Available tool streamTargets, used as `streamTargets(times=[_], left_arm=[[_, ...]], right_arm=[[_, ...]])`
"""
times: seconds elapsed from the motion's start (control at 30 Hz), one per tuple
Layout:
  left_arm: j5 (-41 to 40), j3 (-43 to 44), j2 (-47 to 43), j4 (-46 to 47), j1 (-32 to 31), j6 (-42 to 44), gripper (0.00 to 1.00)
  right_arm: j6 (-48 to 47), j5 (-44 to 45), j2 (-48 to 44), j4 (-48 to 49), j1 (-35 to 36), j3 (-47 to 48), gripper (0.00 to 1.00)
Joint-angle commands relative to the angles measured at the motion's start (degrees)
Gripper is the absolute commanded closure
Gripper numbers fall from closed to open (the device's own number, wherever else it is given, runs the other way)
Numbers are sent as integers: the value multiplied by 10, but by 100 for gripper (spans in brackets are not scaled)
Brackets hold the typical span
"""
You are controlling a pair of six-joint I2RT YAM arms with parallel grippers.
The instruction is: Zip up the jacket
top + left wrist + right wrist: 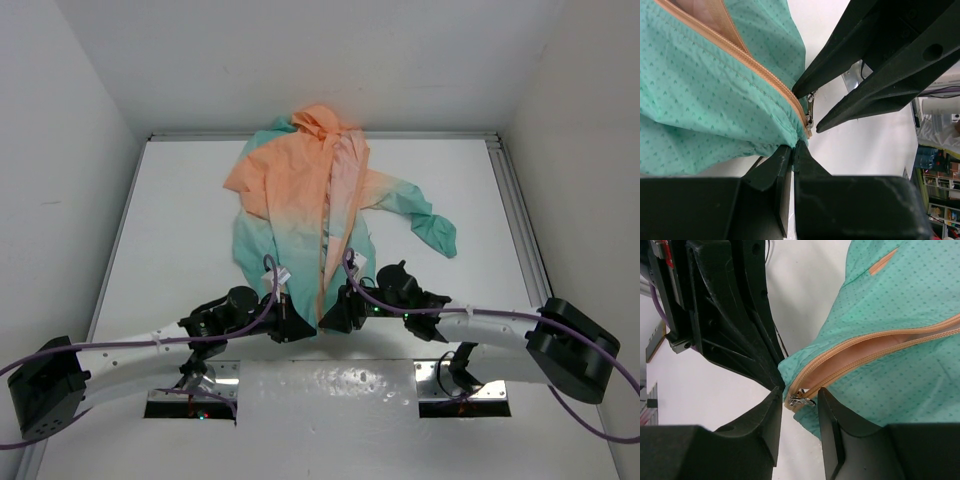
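The jacket [300, 190] lies flat on the white table, peach-orange part far, teal hem near, its orange zipper [760, 70] parted up the front. My left gripper [793, 146] is shut on the teal hem corner at the zipper's bottom end. The small metal zipper pull [801, 401] sits at that end, between the fingers of my right gripper [800, 392]. Those jaws stand open a little to either side of the pull without touching it. From above, both grippers meet at the hem: left gripper [298, 325], right gripper [332, 318].
One teal-cuffed sleeve [430, 225] lies out to the right. White walls enclose the table [180, 230] on three sides, with a metal rail [515, 210] along its right edge. The two arm bases [200, 385] stand at the near edge.
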Motion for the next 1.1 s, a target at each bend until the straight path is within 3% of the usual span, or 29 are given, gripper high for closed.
streamTargets(times=[0.0, 0.1, 0.33, 0.77, 1.07], left_arm=[[4, 22, -3, 30, -5, 5, 100], [2, 22, -7, 27, -5, 5, 100], [-1, 23, -9, 24, -5, 5, 100], [-8, 19, -19, 21, -4, -3, 100], [-9, 16, -39, 12, -4, -10, 100]], right_arm=[[0, 1, 2, 26, 5, 19, 65], [0, 2, 0, 26, 6, 13, 61], [1, 7, -6, 34, 9, 4, 61], [9, 22, -13, 48, 17, -6, 76], [27, 54, -18, 87, 31, -19, 96]])
